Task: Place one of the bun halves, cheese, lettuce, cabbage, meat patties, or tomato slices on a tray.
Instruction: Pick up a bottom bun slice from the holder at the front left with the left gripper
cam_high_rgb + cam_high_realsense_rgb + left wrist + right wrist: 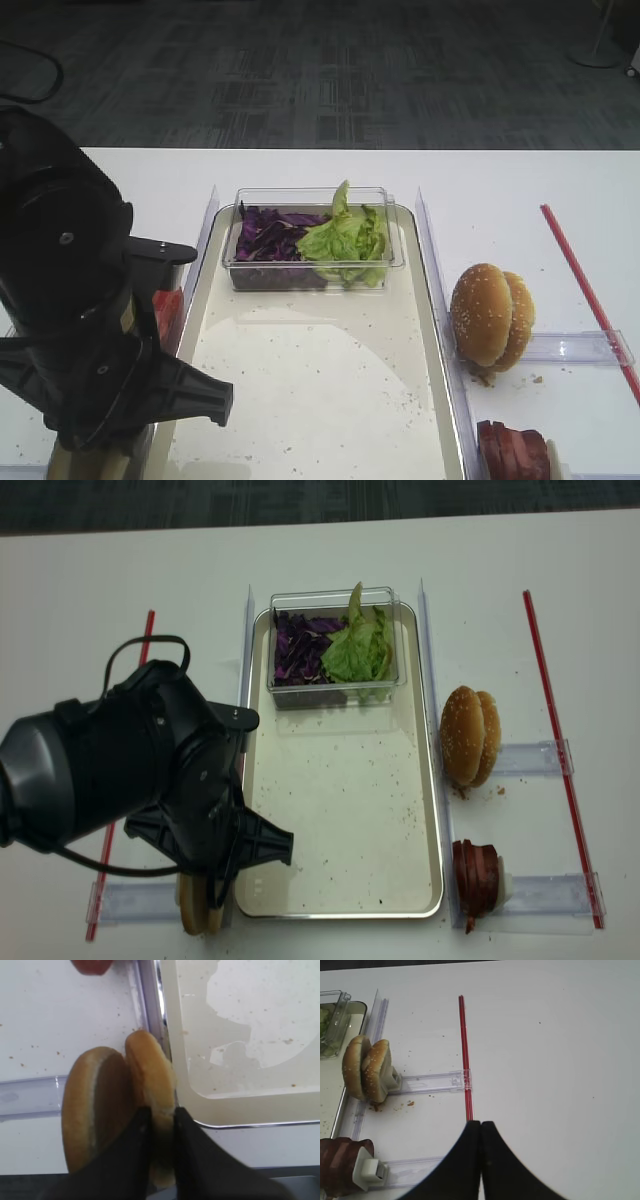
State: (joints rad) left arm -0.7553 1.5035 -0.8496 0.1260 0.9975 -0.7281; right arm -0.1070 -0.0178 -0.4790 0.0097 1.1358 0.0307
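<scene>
Two bun halves stand on edge left of the tray (240, 1085). My left gripper (160, 1110) is shut on the bun half (150, 1070) nearer the tray; the other one (95, 1105) leans beside it. The left arm hides most of this in the high views, where only the bun halves (200, 908) peek out below it. Lettuce (360, 645) and cabbage (298, 650) fill a clear tub at the tray's far end. Meat patties (476, 875) sit right of the tray, tomato slices (168, 310) on its left. My right gripper (481, 1122) is shut and empty over bare table. Cheese is out of view.
Sesame-seeded buns (470, 735) stand on edge in a clear holder right of the tray. Red strips (548, 680) lie along both outer sides of the table. Clear plastic rails (425, 640) run along the tray's long edges.
</scene>
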